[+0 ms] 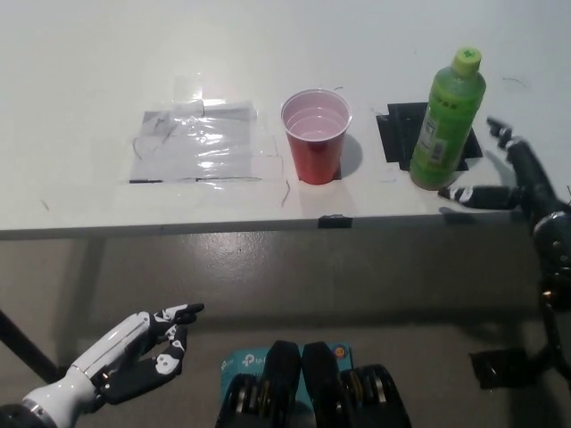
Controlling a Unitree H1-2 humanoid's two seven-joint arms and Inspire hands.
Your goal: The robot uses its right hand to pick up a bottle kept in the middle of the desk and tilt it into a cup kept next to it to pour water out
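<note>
Nearest the camera, well below and left of the red plastic cup, the white left hand rests off the desk, fingers loosely apart and holding nothing.

Further out, to the right of the cup and past the bottle, the black right hand sits at the front edge of the white desk. Its fingers are spread, one fingertip reaching toward the bottle's base and another raised behind, so the hand is open and empty, near the bottle but not touching it as far as can be seen.

The green plastic bottle with the lime cap stands just right of the cup, on a patch of black tape. Its long axis is close to vertical, cap pointing up and away from the camera. The cup stands upright, mouth open to the top. On the cup's other side a crinkled sheet of clear film lies taped flat.

This looks like the reach, just before the grasp. The next move calls for bringing the hand in around the bottle's middle and closing on it squarely, since a glancing touch could tip it.
</note>
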